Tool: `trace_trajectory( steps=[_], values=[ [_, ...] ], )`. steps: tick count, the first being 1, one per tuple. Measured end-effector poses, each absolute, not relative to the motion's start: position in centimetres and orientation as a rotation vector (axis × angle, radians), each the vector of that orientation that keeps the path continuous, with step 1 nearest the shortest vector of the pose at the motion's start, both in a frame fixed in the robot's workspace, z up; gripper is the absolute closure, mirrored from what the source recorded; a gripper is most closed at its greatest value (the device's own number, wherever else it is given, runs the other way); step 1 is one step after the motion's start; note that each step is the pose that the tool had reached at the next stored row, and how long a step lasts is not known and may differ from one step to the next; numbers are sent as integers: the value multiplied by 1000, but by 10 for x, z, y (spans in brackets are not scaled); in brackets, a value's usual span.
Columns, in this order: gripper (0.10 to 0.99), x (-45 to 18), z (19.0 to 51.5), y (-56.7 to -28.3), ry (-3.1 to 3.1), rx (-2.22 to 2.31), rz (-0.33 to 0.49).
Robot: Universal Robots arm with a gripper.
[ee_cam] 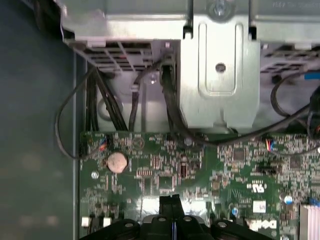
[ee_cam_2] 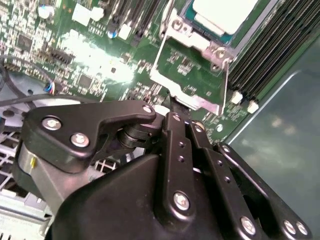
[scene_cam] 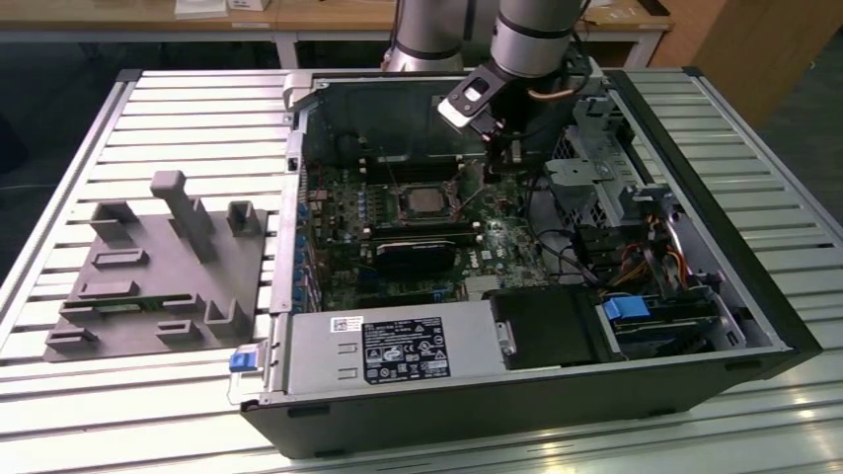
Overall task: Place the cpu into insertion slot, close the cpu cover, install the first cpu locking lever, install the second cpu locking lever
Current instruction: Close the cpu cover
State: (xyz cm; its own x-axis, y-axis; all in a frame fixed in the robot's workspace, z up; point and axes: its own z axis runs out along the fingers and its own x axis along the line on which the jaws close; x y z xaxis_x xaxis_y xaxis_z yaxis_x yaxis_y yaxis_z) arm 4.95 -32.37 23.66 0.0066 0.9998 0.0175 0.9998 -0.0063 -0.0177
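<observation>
The cpu lies in the insertion slot on the green board inside the open computer case; its silvery top also shows in the second wrist view. The metal cpu cover stands open, raised on the chip's side toward the gripper. A thin wire lever runs along the socket's side. My gripper hangs low over the board just to the exterior view's right of the socket. Its black fingertips are pressed together in both wrist views, close to a metal bracket edge beside the socket.
A black heatsink block and the power supply lie in front of the socket. A metal drive cage and cables crowd the exterior view's right. Memory slots flank the socket. A grey fixture sits outside the case.
</observation>
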Motion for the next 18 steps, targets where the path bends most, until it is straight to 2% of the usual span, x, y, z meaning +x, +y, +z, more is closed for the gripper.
trace_trajectory(
  steps=[18],
  values=[
    [984,3,237,-324,-2204,-2218,-16]
  ],
)
